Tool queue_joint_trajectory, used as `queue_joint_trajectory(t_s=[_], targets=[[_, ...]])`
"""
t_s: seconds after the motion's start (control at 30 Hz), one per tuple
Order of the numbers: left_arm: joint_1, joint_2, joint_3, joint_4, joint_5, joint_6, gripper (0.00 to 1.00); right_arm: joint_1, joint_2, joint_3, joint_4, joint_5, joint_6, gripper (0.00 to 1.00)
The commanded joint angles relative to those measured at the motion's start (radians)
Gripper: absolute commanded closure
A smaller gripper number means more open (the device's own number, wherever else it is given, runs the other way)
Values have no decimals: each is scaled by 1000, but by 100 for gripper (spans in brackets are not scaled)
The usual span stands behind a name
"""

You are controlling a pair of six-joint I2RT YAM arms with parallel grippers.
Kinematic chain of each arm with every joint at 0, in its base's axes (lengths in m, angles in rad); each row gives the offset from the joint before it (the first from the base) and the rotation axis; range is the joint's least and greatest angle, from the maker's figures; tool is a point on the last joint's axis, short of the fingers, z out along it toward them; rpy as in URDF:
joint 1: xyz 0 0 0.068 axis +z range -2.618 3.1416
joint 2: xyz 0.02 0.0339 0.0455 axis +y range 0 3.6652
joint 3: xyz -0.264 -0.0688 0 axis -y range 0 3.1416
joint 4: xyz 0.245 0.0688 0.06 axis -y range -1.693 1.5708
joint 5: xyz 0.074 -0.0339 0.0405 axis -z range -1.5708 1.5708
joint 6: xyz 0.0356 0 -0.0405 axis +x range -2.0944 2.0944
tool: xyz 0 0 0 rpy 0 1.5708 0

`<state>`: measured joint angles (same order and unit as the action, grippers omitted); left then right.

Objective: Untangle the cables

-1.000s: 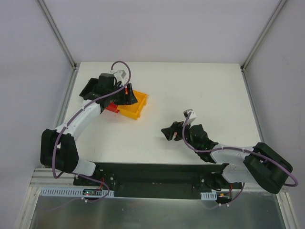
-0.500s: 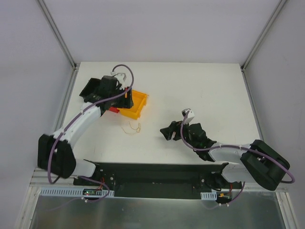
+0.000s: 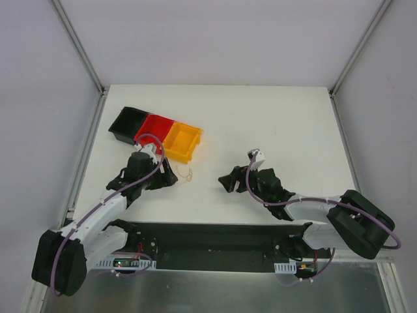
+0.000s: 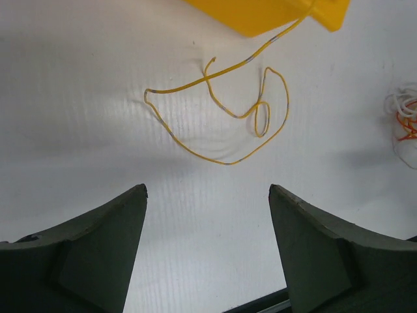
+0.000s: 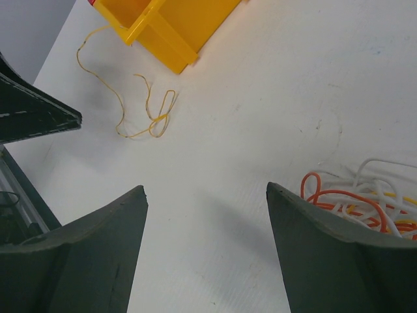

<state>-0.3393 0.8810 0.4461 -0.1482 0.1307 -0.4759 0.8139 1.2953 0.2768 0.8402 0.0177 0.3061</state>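
one thin yellow wire (image 4: pixel 259 119) lies by itself on the table (image 3: pixel 273 124), just beside the yellow bin (image 3: pixel 174 155) on its near side, with one end running up to the bin's corner. it is free of the bundle, though it crosses over itself and has a small loop in it.

the rest of the cables (image 5: pixel 365 195) are not yet sorted out. they are a small knot of white and orange strands with a bit of yellow in it, well apart from the yellow bin on the side toward the right arm. the left wrist view catches them only at its far right edge, and in the top view they are hidden by the right gripper and arm.

the left gripper (image 4: pixel 207 195) sits just near of the yellow bin with the loose wire straight ahead of it, its fingers spread wide and holding nothing. the right gripper (image 5: pixel 205 195) is further from the bin, next to the knot, also spread wide and empty.

by my reading the job is at an early stage: one strand is out and several are left to separate. the yellow, red (image 3: pixel 151 127) and black (image 3: pixel 124 124) bins (in a row) look meant for sorting by colour, and no wire shows inside them.
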Motion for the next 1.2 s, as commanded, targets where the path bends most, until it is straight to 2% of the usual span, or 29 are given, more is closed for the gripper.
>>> queue_joint_trajectory(t_s=[0.0, 0.13, 0.27, 0.43, 0.57, 0.63, 0.77, 1.03, 1.17], targets=[[-9, 99, -44, 169, 66, -200, 27, -5, -2, 30, 54, 1, 11, 24], [-17, 163, -116, 286, 61, -453, 32, -4, -5, 27, 54, 7, 13, 24], [-24, 219, -147, 326, 15, -636, 35, -5, -5, 27, 54, 8, 14, 24], [-29, 292, -159, 407, -9, -739, 50, -9, -4, 27, 54, 7, 14, 24], [-29, 331, -188, 485, -3, -783, 67, -10, -11, 24, 54, 8, 14, 24], [-29, 328, -198, 512, -2, -774, 76, -12, -10, 24, 54, 8, 14, 24], [-29, 282, -198, 532, -5, -701, 100, -13, -4, 27, 54, 5, 16, 24], [-33, 0, -57, 286, -92, -368, 100, -15, -4, 27, 54, 4, 18, 24], [-33, -37, 83, 225, -121, -213, 100, -15, 9, 32, 56, -1, 21, 24]])
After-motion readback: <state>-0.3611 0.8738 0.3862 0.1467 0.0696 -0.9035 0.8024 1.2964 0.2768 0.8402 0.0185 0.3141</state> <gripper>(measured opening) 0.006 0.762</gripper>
